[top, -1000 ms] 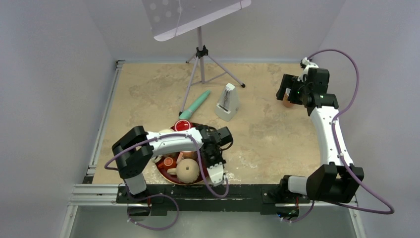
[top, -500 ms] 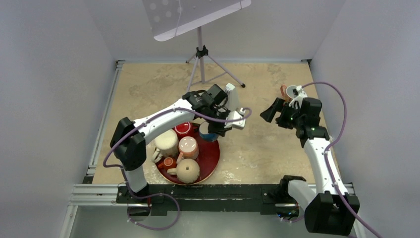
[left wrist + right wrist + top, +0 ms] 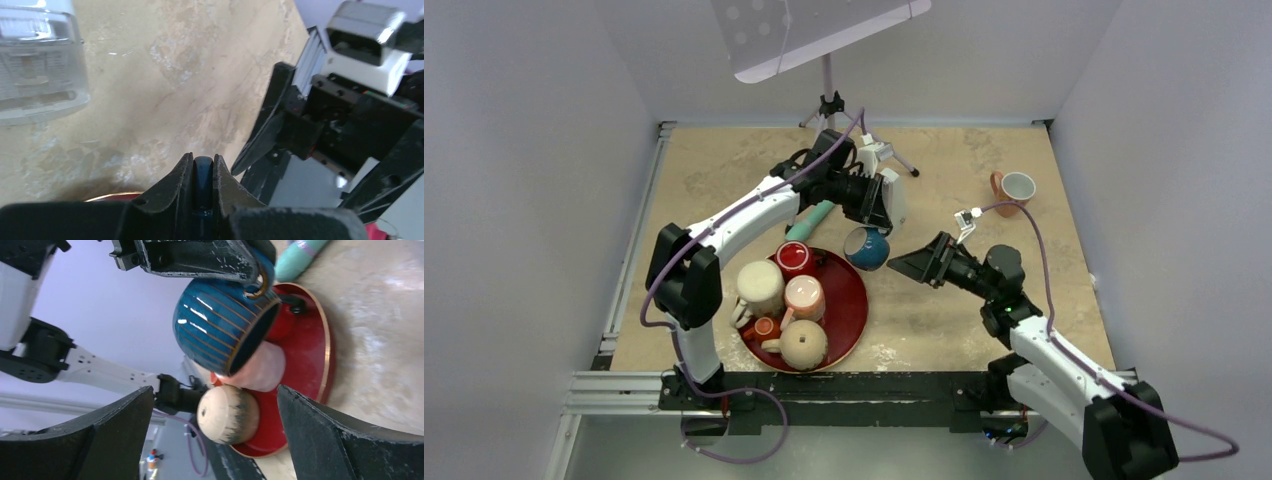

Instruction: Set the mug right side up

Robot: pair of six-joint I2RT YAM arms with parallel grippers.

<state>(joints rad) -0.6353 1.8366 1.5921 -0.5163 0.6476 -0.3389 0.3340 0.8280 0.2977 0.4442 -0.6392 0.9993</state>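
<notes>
The left end effector is clamped on a thin blue part of the blue mug, on its handle side. The mug hangs in the air, tilted, with its mouth angled down toward the bare table. In the top view the mug sits just past the tray's far right rim, clear of the table.

The right end effector has its fingers spread wide apart. It points at the mug from the right, near it but not touching, with the mug framed between the two fingers in the wrist view.

Just behind the left end effector stands the metronome, close to the arm. A teal tube lies beside the tray's far edge under the left arm.

The tray is crowded with a cream mug, a pink cup, a red cup and a round beige pot.

Bare table stretches from the tray's right rim to the right edge. An orange mug stands upright near the far right edge, well apart from both arms. The music stand occupies the far middle edge.
</notes>
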